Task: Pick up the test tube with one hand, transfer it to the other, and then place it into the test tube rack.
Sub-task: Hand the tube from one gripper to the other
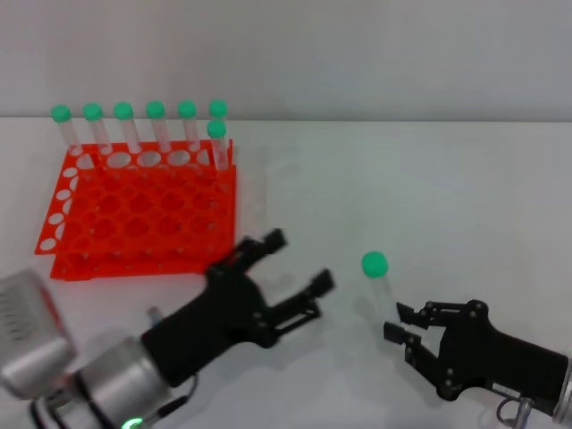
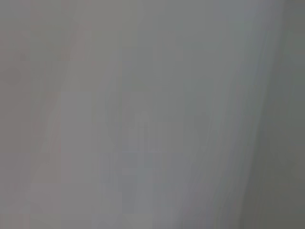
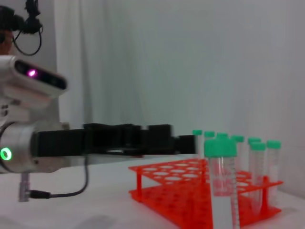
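Observation:
The test tube (image 1: 376,279), clear with a green cap, is held upright over the white table right of centre. It shows close up in the right wrist view (image 3: 221,183). My right gripper (image 1: 395,322) is low at the front right, with its fingertips closed on the tube's lower end, holding it. My left gripper (image 1: 299,261), black with a green light on its arm, is open at the front left, pointing toward the tube, and it also shows in the right wrist view (image 3: 143,140). The orange-red rack (image 1: 143,210) stands at the back left.
Several green-capped tubes (image 1: 155,125) stand in the rack's back row, also seen in the right wrist view (image 3: 259,167). A cable (image 3: 71,188) hangs from the left arm. The left wrist view shows only a plain grey surface.

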Robot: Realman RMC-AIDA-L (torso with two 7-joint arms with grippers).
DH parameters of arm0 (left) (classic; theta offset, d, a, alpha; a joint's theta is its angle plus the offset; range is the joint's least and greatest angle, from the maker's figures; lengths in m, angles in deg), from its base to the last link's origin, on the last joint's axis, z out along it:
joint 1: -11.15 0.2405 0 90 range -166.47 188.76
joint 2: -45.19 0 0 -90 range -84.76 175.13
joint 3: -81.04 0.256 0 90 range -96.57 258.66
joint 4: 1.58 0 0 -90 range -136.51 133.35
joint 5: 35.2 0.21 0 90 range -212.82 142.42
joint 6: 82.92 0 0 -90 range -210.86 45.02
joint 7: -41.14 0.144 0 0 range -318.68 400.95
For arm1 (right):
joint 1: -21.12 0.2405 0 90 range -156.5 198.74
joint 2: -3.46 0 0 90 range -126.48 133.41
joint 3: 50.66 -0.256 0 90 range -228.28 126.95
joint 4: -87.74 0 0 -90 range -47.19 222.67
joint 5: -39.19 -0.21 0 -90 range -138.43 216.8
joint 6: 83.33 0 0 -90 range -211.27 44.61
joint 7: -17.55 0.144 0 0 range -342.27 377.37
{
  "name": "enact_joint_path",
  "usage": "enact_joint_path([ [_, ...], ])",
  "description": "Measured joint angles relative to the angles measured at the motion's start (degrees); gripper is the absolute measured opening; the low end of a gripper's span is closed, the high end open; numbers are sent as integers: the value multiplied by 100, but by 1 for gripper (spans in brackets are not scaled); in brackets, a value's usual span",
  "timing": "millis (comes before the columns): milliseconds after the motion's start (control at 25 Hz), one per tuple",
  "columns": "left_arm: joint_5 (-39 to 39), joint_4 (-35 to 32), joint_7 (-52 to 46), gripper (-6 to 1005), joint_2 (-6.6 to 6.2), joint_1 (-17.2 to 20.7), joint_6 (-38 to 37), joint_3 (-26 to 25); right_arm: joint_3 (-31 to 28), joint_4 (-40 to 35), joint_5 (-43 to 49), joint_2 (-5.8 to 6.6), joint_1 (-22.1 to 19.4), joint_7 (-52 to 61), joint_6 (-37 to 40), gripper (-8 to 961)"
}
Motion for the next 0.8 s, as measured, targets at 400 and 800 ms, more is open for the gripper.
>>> enact_joint_path([
  [400, 26, 545, 37, 871, 15, -232, -747, 664, 137, -20, -5, 0, 1, -2, 73, 207],
  [800, 5, 624, 124, 869, 22, -260, -856, 733, 162, -110, 0, 0, 6, -10, 3, 214],
])
